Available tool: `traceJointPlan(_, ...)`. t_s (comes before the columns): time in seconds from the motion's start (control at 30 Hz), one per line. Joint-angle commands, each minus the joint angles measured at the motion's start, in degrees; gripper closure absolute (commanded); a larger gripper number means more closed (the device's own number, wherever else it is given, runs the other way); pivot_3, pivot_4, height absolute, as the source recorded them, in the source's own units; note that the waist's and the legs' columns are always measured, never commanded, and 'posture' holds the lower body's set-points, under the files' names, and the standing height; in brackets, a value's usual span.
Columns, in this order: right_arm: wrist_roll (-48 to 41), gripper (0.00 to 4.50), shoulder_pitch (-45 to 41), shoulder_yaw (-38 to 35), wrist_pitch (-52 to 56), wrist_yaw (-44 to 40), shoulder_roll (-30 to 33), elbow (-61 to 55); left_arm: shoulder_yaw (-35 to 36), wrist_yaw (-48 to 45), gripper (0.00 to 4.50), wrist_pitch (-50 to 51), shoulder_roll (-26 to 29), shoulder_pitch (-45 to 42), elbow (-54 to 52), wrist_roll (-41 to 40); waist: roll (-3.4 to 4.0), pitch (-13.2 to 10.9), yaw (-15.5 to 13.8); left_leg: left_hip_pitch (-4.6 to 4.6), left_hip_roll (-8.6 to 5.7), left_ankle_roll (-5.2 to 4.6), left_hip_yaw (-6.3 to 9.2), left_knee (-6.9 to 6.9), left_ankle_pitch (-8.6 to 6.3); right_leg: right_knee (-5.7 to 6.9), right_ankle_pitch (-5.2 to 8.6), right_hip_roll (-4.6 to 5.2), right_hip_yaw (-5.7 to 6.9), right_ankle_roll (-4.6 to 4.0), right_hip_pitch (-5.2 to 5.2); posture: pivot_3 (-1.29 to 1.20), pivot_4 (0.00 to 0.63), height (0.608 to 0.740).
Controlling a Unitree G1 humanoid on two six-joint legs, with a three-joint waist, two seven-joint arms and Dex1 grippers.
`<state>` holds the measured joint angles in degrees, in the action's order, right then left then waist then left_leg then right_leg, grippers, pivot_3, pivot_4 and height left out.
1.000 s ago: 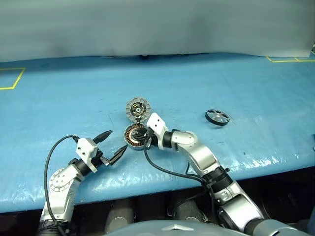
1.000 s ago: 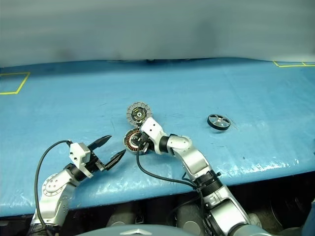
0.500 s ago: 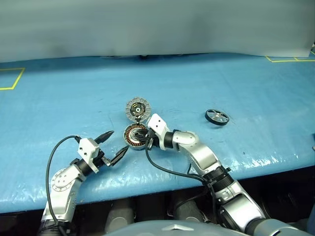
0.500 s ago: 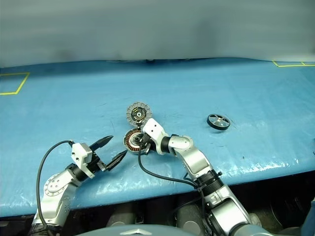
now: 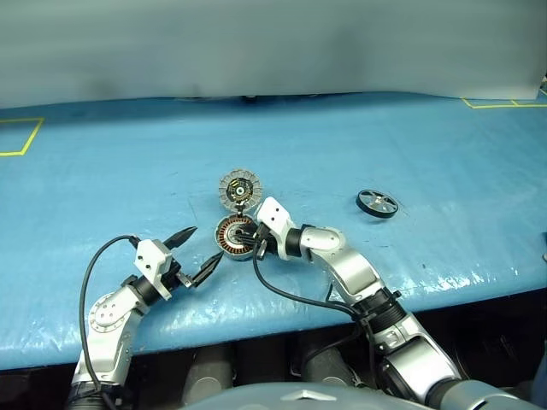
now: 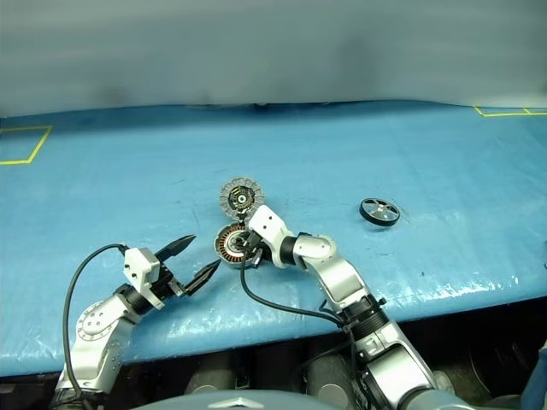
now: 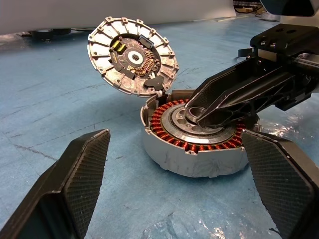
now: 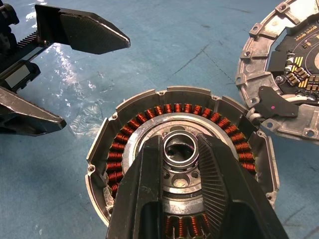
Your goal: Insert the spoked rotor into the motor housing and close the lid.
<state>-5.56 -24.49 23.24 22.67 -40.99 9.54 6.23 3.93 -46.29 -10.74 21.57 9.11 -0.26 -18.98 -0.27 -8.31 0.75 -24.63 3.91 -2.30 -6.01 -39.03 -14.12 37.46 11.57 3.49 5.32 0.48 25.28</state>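
The motor housing (image 5: 227, 238) sits on the blue table, its copper windings (image 8: 117, 151) ringing a silver hub. Its lid (image 5: 238, 188) stands open behind it, joined at the rim, with the ribbed inner face (image 7: 130, 55) showing. My right gripper (image 8: 180, 145) reaches over the housing from the right and is part open around a small silver ring (image 8: 180, 153) at the hub's centre. I cannot tell whether that ring is loose or part of the hub. My left gripper (image 5: 199, 248) is open just left of the housing, not touching it. The spoked rotor (image 5: 377, 203), a black wheel, lies apart on the table to the right.
The blue table cover (image 5: 359, 137) stretches wide around the parts. Yellow tape marks sit at the far left (image 5: 19, 137) and far right (image 5: 500, 104). The table's front edge (image 5: 256, 329) runs close below both arms. Black cables (image 5: 286, 295) trail from each wrist.
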Motion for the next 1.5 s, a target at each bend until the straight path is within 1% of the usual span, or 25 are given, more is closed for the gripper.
traceJointPlan(0.03, 0.0, 3.85, -0.8, -0.8, -0.7, -0.3, 0.1, -1.1, 0.0, 0.1, 0.0, -1.3, -0.2, 0.1, -0.8, -0.1, 0.0, 0.0, 0.0, 0.0, 0.0, 0.0, 0.0, -0.01, 0.0, 0.02, 0.0, 0.0, 0.0, 0.0, 0.01, 0.0, 0.15, 0.74)
traceJointPlan(0.2, 0.0, 3.85, -0.7, -0.8, -0.8, -0.6, 0.2, -1.2, 0.1, 0.2, 0.0, -1.4, -0.2, 0.1, -0.8, -0.1, 0.0, 0.0, 0.0, 0.01, 0.0, 0.02, -0.01, -0.04, 0.01, 0.18, 0.05, 0.02, 0.0, -0.07, 0.08, 0.0, 0.15, 0.74)
traceJointPlan(0.23, -0.2, 3.14, -0.5, -1.0, -0.9, -0.6, 0.0, -1.4, 0.1, 0.2, 0.0, -1.4, -0.2, 0.1, -0.8, 0.0, 0.0, 0.0, 0.0, 0.01, 0.0, 0.03, -0.01, -0.04, 0.01, 0.22, 0.05, 0.02, 0.0, -0.07, 0.09, 0.0, 0.15, 0.74)
traceJointPlan(0.53, -0.4, 3.14, -0.3, -1.6, -0.8, -0.1, -0.6, -1.9, 0.1, 0.0, 0.0, -1.4, -0.2, -0.2, -0.5, -0.1, 0.0, 0.0, 0.0, 0.02, 0.01, 0.06, -0.01, -0.04, 0.03, 0.28, 0.09, 0.02, 0.0, -0.14, 0.13, 0.0, 0.15, 0.74)
traceJointPlan(0.83, -2.7, 3.14, -0.8, -3.7, 0.3, 0.1, -2.3, -2.5, 0.0, 0.0, 0.0, -1.3, -0.3, -0.2, -0.3, -0.1, 0.0, 0.0, 0.0, 0.02, 0.02, 0.06, -0.01, -0.04, 0.03, 0.29, 0.09, 0.02, 0.01, -0.14, 0.13, 0.0, 0.15, 0.74)
traceJointPlan(0.9, -2.4, 3.54, -0.9, -3.7, 0.2, 0.3, -2.5, -1.8, 0.0, 0.0, 0.0, -1.3, -0.3, -0.2, -0.3, -0.1, 0.0, 0.0, 0.0, 0.01, 0.02, 0.06, -0.01, -0.04, 0.03, 0.29, 0.1, 0.02, 0.01, -0.15, 0.13, 0.0, 0.15, 0.74)
traceJointPlan(1.0, -2.3, 4.4, -0.5, -3.2, 0.4, 0.1, -2.6, -1.8, 0.1, 0.1, 0.0, -1.4, -0.3, -0.1, -0.2, -0.1, 0.0, 0.0, 0.0, 0.01, 0.02, 0.06, -0.01, -0.04, 0.03, 0.29, 0.1, 0.02, 0.01, -0.15, 0.13, 0.0, 0.15, 0.74)
traceJointPlan(1.03, -2.1, 4.46, -0.4, -3.0, 0.4, 0.1, -2.7, -1.8, 0.1, 0.1, 0.0, -1.4, -0.3, -0.1, -0.2, 0.0, 0.0, 0.0, 0.0, 0.01, 0.02, 0.06, -0.01, -0.04, 0.04, 0.29, 0.1, 0.02, 0.01, -0.15, 0.13, 0.0, 0.15, 0.74)
traceJointPlan(1.37, 1.2, 4.46, -0.5, -1.1, 0.0, 1.3, -1.9, 0.4, 0.3, 0.3, 0.0, -2.0, -0.5, 0.4, 0.0, 0.0, 0.0, 0.0, 0.0, 0.01, 0.02, 0.06, -0.01, -0.04, 0.04, 0.29, 0.12, 0.02, 0.01, -0.18, 0.13, 0.0, 0.15, 0.74)
traceJointPlan(1.5, 2.0, 4.46, -0.8, -1.4, -0.2, 2.3, -2.1, 0.9, 0.4, 0.1, 0.0, -2.1, -0.4, 0.1, 0.2, 0.1, 0.0, 0.0, 0.0, 0.03, 0.02, 0.07, -0.01, -0.04, 0.04, 0.3, 0.13, 0.02, 0.01, -0.2, 0.12, 0.0, 0.15, 0.74)
